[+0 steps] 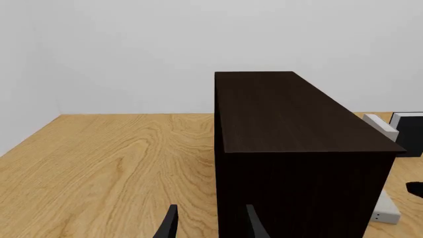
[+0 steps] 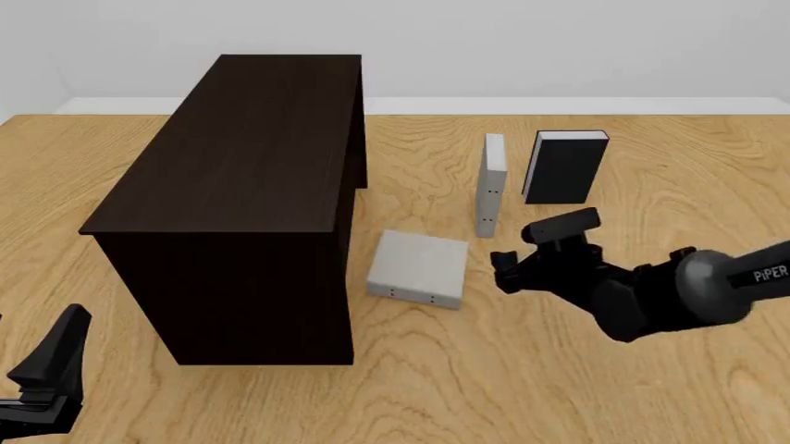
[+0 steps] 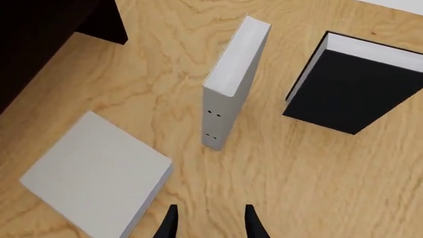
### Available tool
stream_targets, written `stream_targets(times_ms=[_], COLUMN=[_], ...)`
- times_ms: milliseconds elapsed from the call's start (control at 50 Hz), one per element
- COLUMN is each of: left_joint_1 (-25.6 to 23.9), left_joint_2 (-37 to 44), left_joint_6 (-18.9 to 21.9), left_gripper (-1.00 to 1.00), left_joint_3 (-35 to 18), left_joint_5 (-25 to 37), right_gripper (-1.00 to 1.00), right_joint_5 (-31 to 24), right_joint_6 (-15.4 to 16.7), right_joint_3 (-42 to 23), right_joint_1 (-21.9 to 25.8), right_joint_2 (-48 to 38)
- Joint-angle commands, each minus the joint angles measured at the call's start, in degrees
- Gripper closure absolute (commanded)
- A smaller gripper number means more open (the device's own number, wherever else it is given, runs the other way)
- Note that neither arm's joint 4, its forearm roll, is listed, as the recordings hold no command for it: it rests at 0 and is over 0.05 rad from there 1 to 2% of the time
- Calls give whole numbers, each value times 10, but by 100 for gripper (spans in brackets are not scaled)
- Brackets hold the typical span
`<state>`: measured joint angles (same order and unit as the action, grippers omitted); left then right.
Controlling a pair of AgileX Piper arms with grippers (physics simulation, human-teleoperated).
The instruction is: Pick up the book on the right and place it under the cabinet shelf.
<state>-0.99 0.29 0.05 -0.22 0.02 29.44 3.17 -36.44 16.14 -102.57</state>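
Three books are sitting right of the cabinet point(image 2: 247, 166); your flat grey book point(image 2: 420, 268) is lying mid-frame, ungrasped. You are hovering the right gripper point(image 2: 519, 264) beside it, fingers parted narrowly around nothing. Next, straddle its edge. Left gripper point(image 1: 208, 223) is idling, likewise parted.

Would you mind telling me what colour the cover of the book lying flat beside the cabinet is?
Plain light grey; the flat book shows best in the right wrist view.
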Motion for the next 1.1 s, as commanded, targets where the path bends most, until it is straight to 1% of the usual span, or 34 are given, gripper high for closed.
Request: stream_targets(times_ms=[20,320,440,560,700,760,800,840,900,1100], left_joint_1=[0,0,0,0,0,0,0,0,0,0], left_joint_2=[1,1,1,1,1,1,1,1,1,1], left_joint_6=[0,0,0,0,0,0,0,0,0,0], left_gripper=[-100,-100,-100,-100,-100,-100,-100,-100,-100,-100], left_joint_3=[0,0,0,0,0,0,0,0,0,0], left_joint_5=[-1,-1,-1,-1,-1,-1,-1,-1,-1,-1], right_gripper=[-100,-100,-100,-100,-100,-100,-100,-100,-100,-100], right_joint_5=[37,22,12,-4,3,2,-1,-3,-10,-24], right_joint_6=[-68,-78,-79,-80,-84,-92,-89,-92,-88,-91], right_joint_3=[-62,-110,-124,-144,-140,-142,-147,-150,-157,-188], right_joint_1=[38,65,79,104,118,138,141,150,154,177], right_joint_2=[-125,-173,-175,-178,-170,-169,-170,-168,-166,-175])
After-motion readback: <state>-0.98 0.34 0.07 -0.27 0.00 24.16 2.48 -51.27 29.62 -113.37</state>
